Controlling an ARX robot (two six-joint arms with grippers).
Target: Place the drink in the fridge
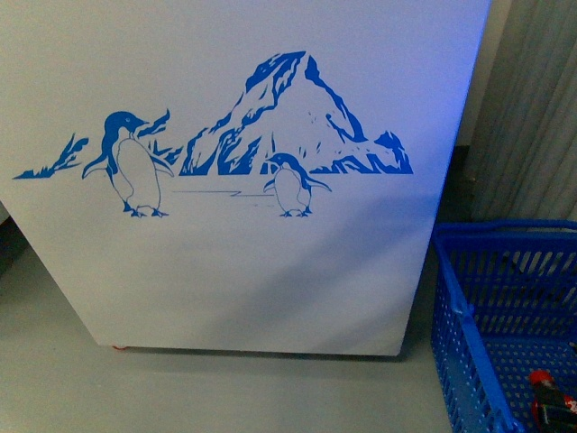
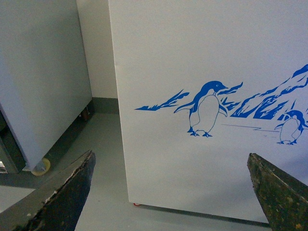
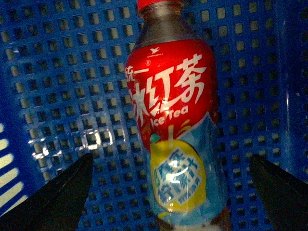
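Note:
The fridge (image 1: pixel 243 271) is a white chest cooler with a blue penguin-and-mountain graphic; its side fills the front view and the left wrist view (image 2: pixel 211 67). The drink (image 3: pixel 173 120), an ice-tea bottle with a red cap and red label, lies on the floor of a blue perforated basket (image 3: pixel 57 72). In the front view the drink (image 1: pixel 552 397) shows at the bottom right inside the basket (image 1: pixel 469 298). My right gripper (image 3: pixel 175 192) is open, its fingers wide on either side of the bottle, not touching it. My left gripper (image 2: pixel 175 192) is open and empty, facing the fridge's side.
A tall plain grey cabinet (image 2: pixel 43 77) on casters stands beside the fridge, with a narrow gap of grey floor (image 2: pixel 96 159) between them. The basket sits on the floor right of the fridge. A pale wall and curtain (image 1: pixel 532 108) lie behind it.

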